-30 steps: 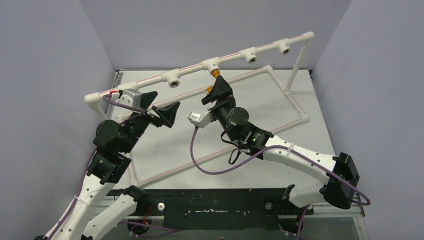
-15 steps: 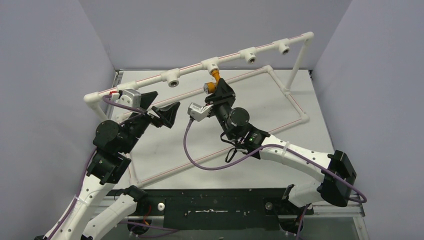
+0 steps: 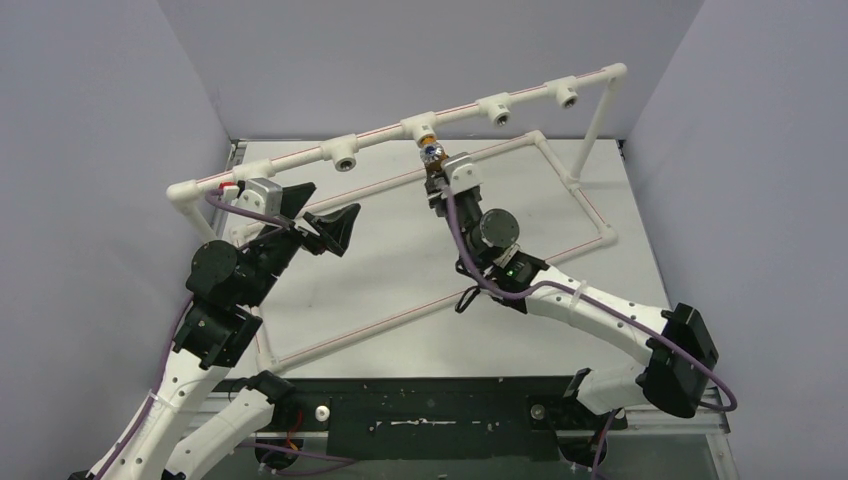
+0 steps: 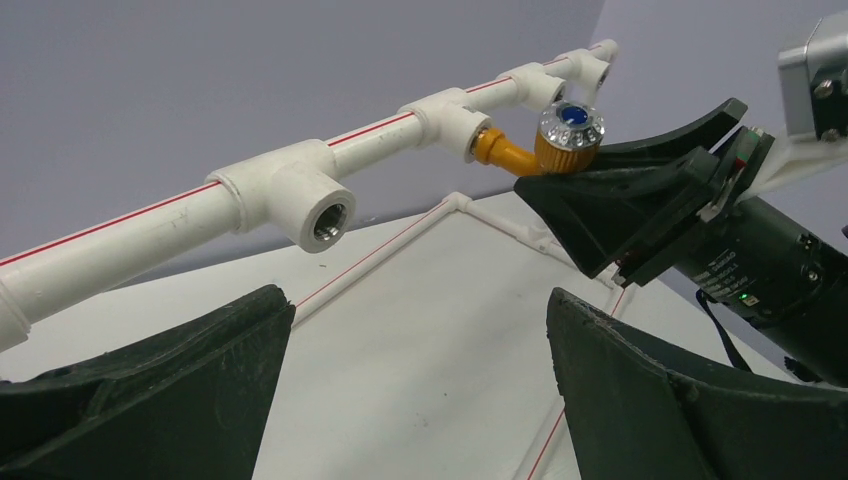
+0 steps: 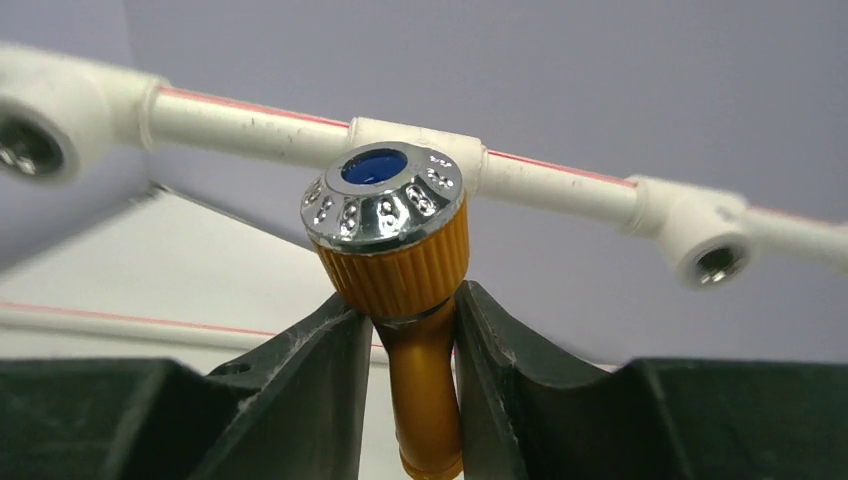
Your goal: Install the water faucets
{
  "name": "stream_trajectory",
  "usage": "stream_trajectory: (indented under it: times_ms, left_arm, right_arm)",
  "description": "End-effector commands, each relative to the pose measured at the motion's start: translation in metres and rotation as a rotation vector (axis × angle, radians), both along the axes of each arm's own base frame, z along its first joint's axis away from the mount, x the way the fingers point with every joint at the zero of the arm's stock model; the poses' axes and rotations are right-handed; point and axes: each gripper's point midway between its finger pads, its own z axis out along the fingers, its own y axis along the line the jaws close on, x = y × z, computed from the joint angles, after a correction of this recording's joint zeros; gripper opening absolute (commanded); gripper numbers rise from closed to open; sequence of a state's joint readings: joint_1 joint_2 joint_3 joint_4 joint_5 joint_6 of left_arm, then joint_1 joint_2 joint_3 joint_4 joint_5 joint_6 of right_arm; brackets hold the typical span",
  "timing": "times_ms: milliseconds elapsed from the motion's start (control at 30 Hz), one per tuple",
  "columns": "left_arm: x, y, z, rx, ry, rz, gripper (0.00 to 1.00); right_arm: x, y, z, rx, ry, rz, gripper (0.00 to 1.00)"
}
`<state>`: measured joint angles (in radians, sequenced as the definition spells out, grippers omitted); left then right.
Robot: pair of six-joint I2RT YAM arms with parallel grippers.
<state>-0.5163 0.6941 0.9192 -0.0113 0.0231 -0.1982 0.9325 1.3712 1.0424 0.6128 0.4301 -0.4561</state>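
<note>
The pale table (image 3: pixel 380 260) carries a rectangular white pipe frame (image 3: pixel 590 205) lying flat.

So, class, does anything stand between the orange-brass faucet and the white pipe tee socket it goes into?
Nothing visible: the orange-brass faucet, clamped in the right gripper, has its stem end at the white tee socket.

Plain lilac-grey walls (image 3: pixel 400 50) on three sides — pale white tabletop (image 3: pixel 360 290) below.

Orange faucet (image 4: pixel 545 150), chrome cap, at tee socket (image 4: pixel 450 118).
</note>
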Motion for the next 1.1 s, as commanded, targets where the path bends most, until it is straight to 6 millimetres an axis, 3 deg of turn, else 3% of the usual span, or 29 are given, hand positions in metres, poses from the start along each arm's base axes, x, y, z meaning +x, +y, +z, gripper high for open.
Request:
stream_trajectory:
  times_ms: [0,533,667,833,933,1067]
  left_arm:
    - [-0.008,0.004,0.028,-0.03,-0.072,-0.001,0.97]
    - [-0.009,0.004,0.029,-0.033,-0.074,-0.004,0.97]
    - [-0.009,0.004,0.029,-0.032,-0.073,-0.004,0.97]
    - [-0.007,0.003,0.027,-0.03,-0.069,-0.004,0.97]
    - [-0.007,0.003,0.027,-0.03,-0.069,-0.004,0.97]
    - [-0.006,0.002,0.027,-0.028,-0.065,-0.003,0.97]
  right_arm:
    - [-0.003,-0.003,0.038,0.764,0.142,0.181,0.0]
    - [-0.007,0.001,0.015,1.555,0.547,0.329,0.0]
    - [-0.008,0.001,0.011,1.641,0.62,0.319,0.0]
    - [-0.01,0.002,0.008,1.599,0.635,0.295,0.0]
    - [-0.01,-0.002,0.005,1.529,0.63,0.261,0.15]
    - [-0.013,-0.01,0.004,1.464,0.59,0.244,0.54]
